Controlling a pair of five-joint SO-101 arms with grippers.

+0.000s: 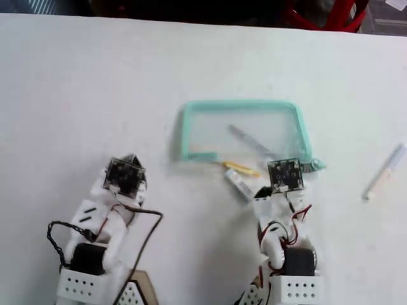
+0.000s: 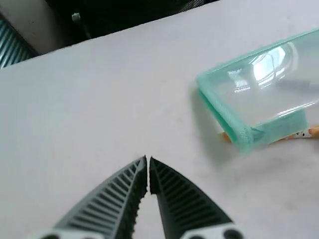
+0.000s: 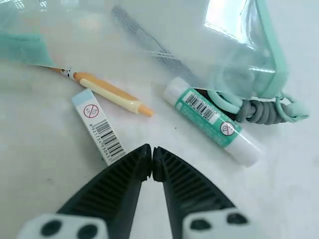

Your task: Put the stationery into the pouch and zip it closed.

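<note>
You are at the loading step: right pincer (image 3: 151, 162) and left pincer (image 2: 148, 169) are both pressed together and empty, so spread the right one over the green-and-white glue stick (image 3: 212, 119) lying on the white worktop (image 1: 95, 82) beside the near edge of the clear mint-trimmed plastic pouch (image 1: 241, 105).

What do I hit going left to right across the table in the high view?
left arm → pouch → white pen. The right arm overlaps the pouch's span, so it is left out.
</note>
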